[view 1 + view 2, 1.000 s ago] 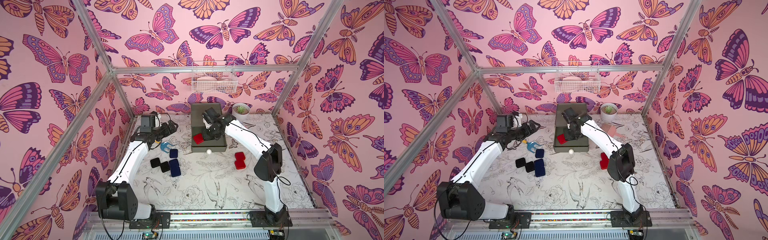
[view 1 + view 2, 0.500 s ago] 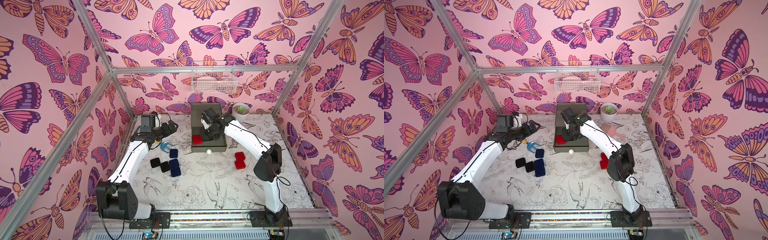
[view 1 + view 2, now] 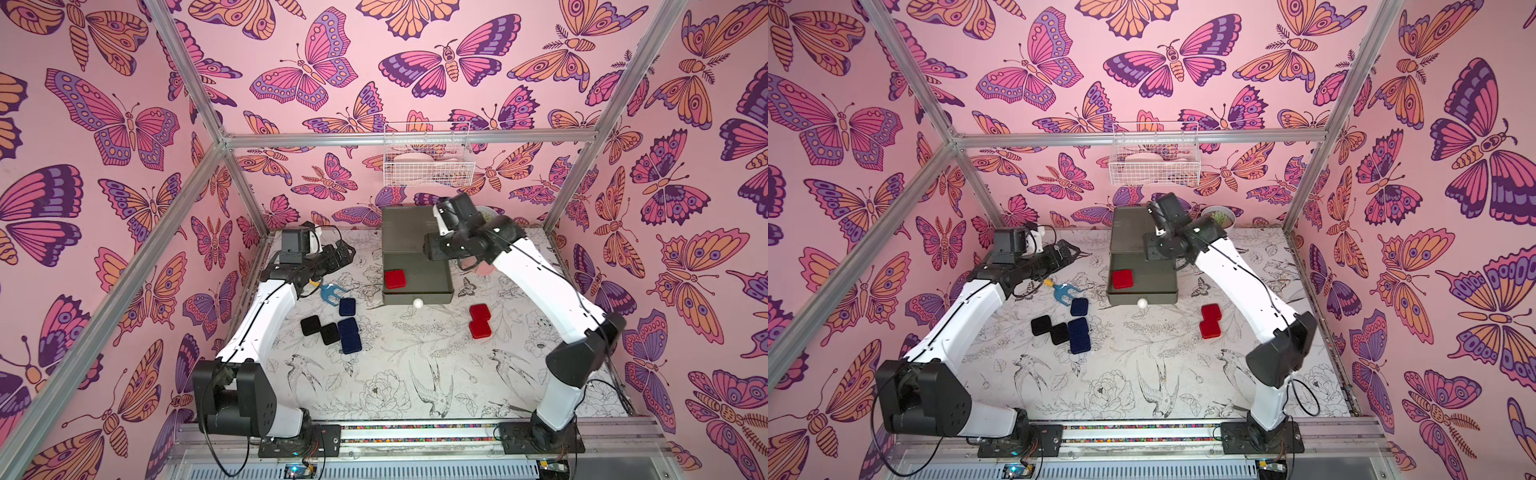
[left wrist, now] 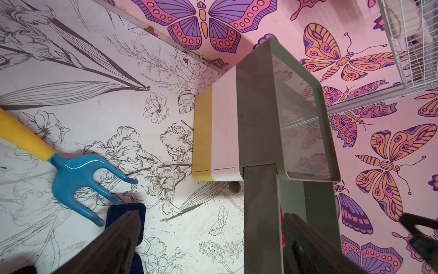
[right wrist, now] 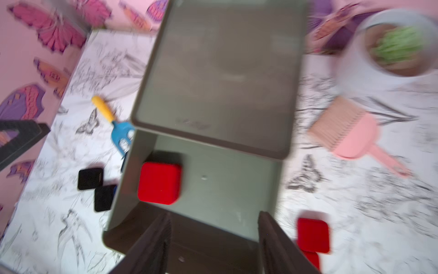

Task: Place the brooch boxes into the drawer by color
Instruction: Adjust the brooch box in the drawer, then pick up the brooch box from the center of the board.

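The drawer chest point(image 3: 405, 232) stands at the back with its olive top drawer point(image 3: 415, 297) pulled out. One red brooch box point(image 3: 395, 278) lies inside it at the left, also in the right wrist view point(image 5: 159, 182). My right gripper point(image 5: 213, 213) hovers above the drawer, open and empty. Two red boxes point(image 3: 479, 320) lie on the table to the right. Two black boxes point(image 3: 320, 329) and navy ones point(image 3: 348, 328) lie to the left. My left gripper point(image 3: 349, 251) is open and empty left of the chest, seen too in the left wrist view point(image 4: 211, 214).
A blue fork tool with a yellow handle point(image 3: 328, 291) lies beside the navy boxes. A pink brush point(image 5: 350, 135) and a potted plant point(image 3: 1219, 216) sit right of the chest. A white wire basket point(image 3: 428, 166) hangs on the back wall.
My right gripper's jaws have parted and the wrist has drawn up and back from the red box, which stays in the open drawer. The left arm has not moved.
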`<state>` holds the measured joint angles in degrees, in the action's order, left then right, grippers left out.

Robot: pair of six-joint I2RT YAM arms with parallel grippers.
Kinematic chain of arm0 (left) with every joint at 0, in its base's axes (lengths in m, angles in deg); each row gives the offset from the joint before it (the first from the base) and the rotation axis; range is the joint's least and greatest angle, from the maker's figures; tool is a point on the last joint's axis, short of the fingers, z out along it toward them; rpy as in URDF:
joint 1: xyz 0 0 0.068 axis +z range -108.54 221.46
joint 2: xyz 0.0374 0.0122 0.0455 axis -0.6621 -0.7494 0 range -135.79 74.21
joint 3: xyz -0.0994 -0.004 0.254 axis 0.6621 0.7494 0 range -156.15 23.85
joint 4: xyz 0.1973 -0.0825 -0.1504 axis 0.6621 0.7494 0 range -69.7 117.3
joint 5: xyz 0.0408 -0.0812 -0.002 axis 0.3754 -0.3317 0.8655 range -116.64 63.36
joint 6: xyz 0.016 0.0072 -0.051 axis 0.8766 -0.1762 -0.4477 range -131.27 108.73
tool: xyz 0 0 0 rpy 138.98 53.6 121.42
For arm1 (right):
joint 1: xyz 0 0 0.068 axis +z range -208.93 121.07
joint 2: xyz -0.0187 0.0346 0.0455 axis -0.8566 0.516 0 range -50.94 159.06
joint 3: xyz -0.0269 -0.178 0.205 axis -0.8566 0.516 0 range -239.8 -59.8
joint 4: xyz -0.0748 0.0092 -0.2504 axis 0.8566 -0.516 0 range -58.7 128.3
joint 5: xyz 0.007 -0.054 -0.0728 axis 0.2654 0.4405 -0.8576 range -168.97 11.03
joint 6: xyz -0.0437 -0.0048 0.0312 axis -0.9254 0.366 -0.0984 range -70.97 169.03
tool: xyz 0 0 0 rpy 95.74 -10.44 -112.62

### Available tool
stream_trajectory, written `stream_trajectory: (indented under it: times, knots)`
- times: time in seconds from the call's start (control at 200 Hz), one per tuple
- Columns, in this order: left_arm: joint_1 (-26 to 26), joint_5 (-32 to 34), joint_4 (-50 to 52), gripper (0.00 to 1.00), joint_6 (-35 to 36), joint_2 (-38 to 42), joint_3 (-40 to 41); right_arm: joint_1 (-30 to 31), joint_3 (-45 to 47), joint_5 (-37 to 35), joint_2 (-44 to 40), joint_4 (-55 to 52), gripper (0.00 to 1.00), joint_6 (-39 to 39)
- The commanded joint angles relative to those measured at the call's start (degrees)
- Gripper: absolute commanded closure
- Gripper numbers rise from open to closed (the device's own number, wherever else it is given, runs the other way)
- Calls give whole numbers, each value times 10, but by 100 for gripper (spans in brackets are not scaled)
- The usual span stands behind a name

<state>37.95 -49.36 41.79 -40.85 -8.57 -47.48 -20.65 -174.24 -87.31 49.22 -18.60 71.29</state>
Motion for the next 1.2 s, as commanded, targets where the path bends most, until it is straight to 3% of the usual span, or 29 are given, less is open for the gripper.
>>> stream_trajectory:
  times: [0.0, 0.195, 0.336, 0.536, 0.676, 0.857, 1.192]
  knots:
    - [10, -12, 5, 0, 31, -11, -19, -56, 78, -52, -55, -21, 32, 18]
    - [8, -60, 5, 0, 42, -22, -33, -168, 254, 43, -153, 9, 25, 47]
    - [-2, -71, 5, 0, 51, -25, -31, -180, 340, 29, -167, 20, 21, 43]
    - [-31, -69, 5, 0, 64, -24, -31, -181, 402, 65, -111, 43, 20, 31]
    - [-38, -69, 5, 0, 60, -24, -31, -181, 423, 85, -61, 72, 19, 4]
    - [-39, -1, 20, 0, 51, -10, -22, -181, 413, 87, -15, 82, 17, -26]
    - [-39, -25, 19, 0, 52, -10, -21, -190, 411, 53, 50, 102, 16, -49]
